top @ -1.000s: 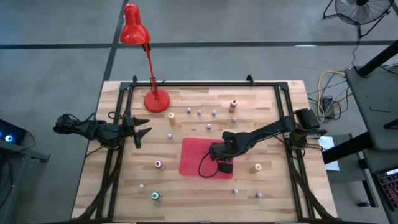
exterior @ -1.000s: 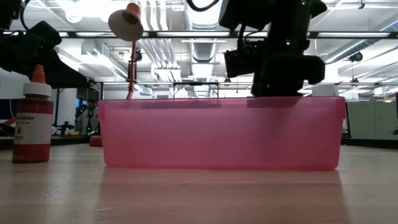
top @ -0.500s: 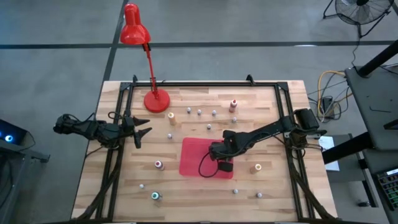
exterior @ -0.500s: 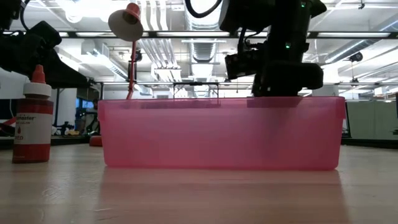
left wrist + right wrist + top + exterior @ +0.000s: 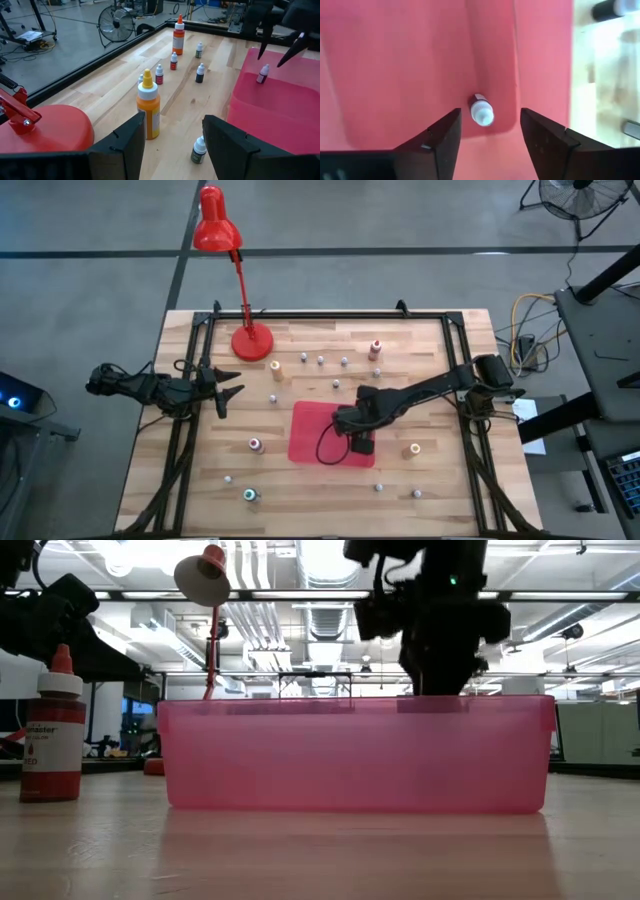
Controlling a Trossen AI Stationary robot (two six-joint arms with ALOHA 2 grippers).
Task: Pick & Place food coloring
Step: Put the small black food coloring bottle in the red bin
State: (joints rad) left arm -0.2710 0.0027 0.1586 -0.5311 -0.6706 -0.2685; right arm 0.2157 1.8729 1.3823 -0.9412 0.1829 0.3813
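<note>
The high view looks straight down on the whole pale wooden slatted table. The low view sits at tabletop height, close to the translucent pink plastic bin, facing the room. The left wrist view looks across the table toward that bin. The right wrist view looks steeply down into it from close above.
</note>
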